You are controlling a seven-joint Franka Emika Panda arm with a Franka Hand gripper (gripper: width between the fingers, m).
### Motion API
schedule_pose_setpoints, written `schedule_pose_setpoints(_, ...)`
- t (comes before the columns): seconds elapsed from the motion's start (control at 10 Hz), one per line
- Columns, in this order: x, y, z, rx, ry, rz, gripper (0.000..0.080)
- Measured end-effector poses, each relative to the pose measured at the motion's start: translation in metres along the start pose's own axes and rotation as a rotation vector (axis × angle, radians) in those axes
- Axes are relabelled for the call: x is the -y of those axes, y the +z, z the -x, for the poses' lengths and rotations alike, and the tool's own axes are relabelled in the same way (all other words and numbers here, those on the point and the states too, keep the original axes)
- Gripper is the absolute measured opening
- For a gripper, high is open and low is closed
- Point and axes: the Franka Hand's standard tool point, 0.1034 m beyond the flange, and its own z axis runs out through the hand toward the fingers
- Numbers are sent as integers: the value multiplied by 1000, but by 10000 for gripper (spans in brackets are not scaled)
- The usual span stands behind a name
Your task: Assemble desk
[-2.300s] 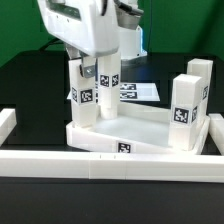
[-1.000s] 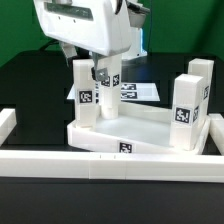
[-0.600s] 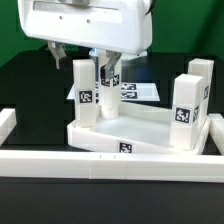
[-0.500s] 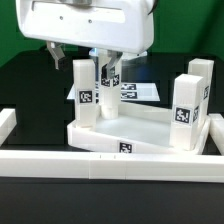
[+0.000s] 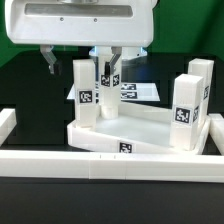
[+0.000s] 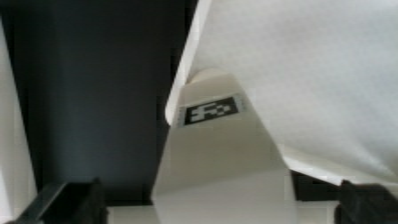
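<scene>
Since the leg at the tabletop's near left corner looks light, stiff and slick, the gripper, jaws apart around its top, should pinch its flat sides.

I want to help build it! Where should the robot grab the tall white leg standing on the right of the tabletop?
Probably the leg block's upper part, coming straight down from above. It stands upright with flat sides, its top is free, and the tabletop's rim crowds its base.
</scene>
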Motion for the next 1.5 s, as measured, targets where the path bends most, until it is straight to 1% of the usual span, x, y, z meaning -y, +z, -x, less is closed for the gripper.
schedule_pose_setpoints(0.1,-1,0,0,0,-53,-1,637)
schedule_pose_setpoints(0.2,-1,0,0,0,-32,-1,637)
schedule_pose_setpoints(0.3,-1,0,0,0,-32,-1,451)
schedule_pose_setpoints(0.4,-1,0,0,0,-32,-1,288)
schedule_pose_setpoints(0.8,-1,0,0,0,21,-2,290)
schedule_pose_setpoints(0.9,-1,0,0,-1,131,-6,290)
schedule_pose_setpoints(1.0,-2,0,0,-2,259,-16,290)
schedule_pose_setpoints(1.4,-2,2,0,0,645,-44,291)
schedule_pose_setpoints(1.5,-2,2,0,2,719,-43,291)
